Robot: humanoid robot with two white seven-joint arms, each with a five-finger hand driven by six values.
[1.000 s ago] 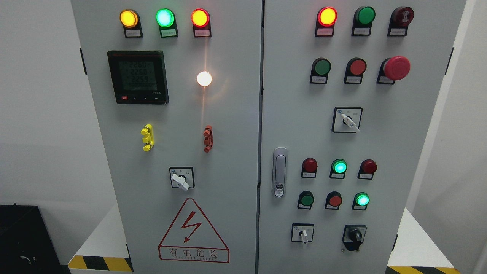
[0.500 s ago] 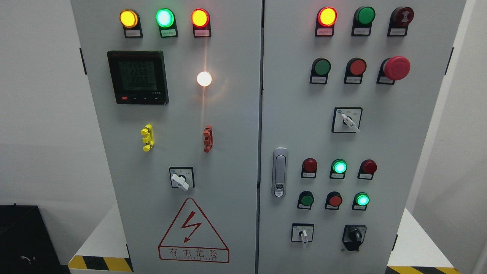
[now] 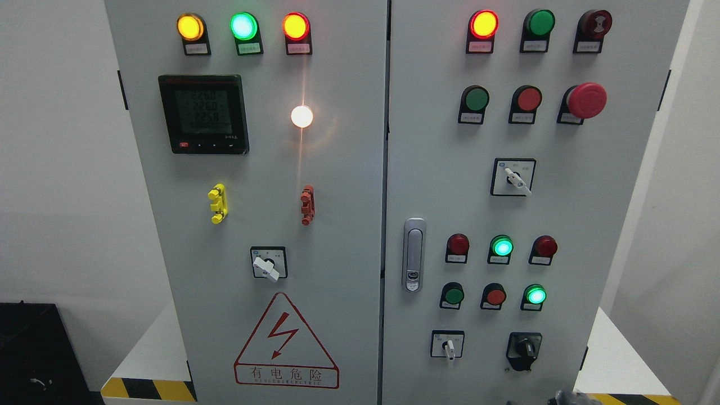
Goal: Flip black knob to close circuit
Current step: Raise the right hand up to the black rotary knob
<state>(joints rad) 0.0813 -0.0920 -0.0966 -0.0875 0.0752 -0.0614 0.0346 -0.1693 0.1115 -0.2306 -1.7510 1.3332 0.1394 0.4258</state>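
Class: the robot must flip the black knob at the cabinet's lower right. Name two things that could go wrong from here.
1. The white-handled selector sits just left of the black knob; a hand drifting sideways might turn it instead.
2. A green lit button sits directly above the knob, so overshooting upward could press it.

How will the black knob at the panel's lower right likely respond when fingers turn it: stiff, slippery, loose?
The black knob sits fixed on the cabinet door, so it should only rotate. Its raised bar likely gives fingers purchase. Probably clicks between positions, though that cannot be seen.
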